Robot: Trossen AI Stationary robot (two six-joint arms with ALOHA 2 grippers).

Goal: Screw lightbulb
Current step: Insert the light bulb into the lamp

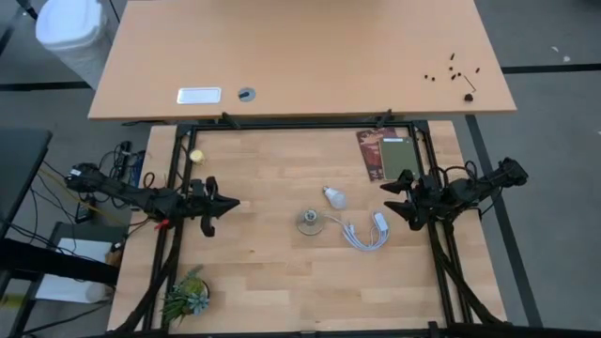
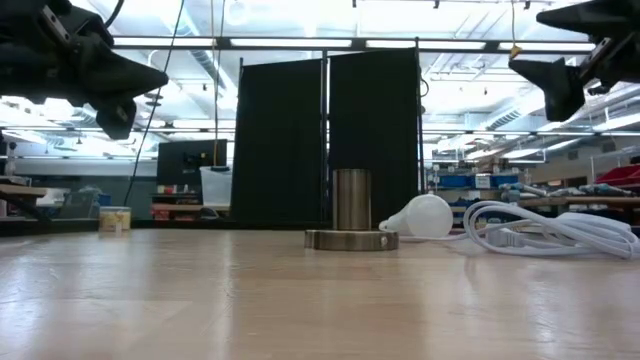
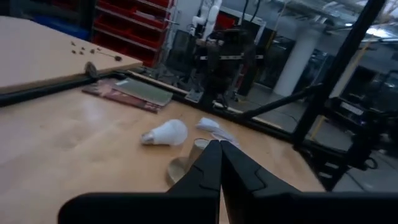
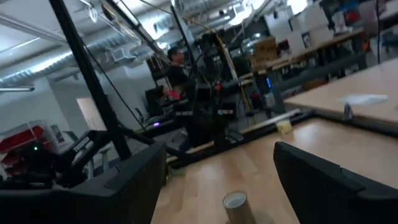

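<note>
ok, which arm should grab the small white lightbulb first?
Right, probably. The right gripper is open and nearer the small white lightbulb; the left gripper is shut and farther off.

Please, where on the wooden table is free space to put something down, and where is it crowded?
Bare wood lies between the shut left end effector and the round metal socket. Crowded: the white lightbulb and coiled white cord beside that socket.

The high view looks straight down on the pale wooden table (image 1: 272,263). The low view sits at tabletop level, close to the round steel socket base (image 2: 351,238). Each wrist view peers along its arm across the table, and all four share that socket.
</note>
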